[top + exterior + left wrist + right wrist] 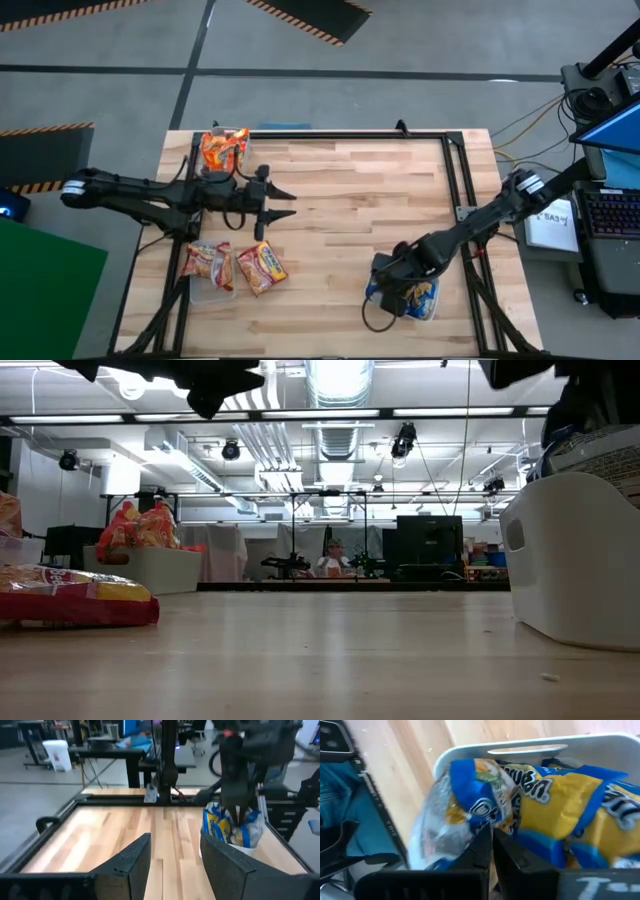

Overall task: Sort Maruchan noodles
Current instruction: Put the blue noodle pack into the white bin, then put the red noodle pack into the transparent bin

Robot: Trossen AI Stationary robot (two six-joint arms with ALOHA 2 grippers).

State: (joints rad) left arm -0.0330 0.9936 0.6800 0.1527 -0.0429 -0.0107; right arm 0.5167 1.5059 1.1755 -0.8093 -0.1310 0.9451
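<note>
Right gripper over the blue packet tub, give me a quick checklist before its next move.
1. Right gripper shut: ok, fingers pressed together over the white tub.
2. Nothing pinched between its fingers: cannot tell; the tips sit against a blue packet.
3. Blue packets inside the tub: ok, though that one leans over the rim.
4. Left gripper out of the way: ok, open and empty above bare wood across the table.
5. Red packet beside the near-left tub: not ok, it lies on the table, unsorted.
6. Orange packets in the far-left tub: ok.
</note>
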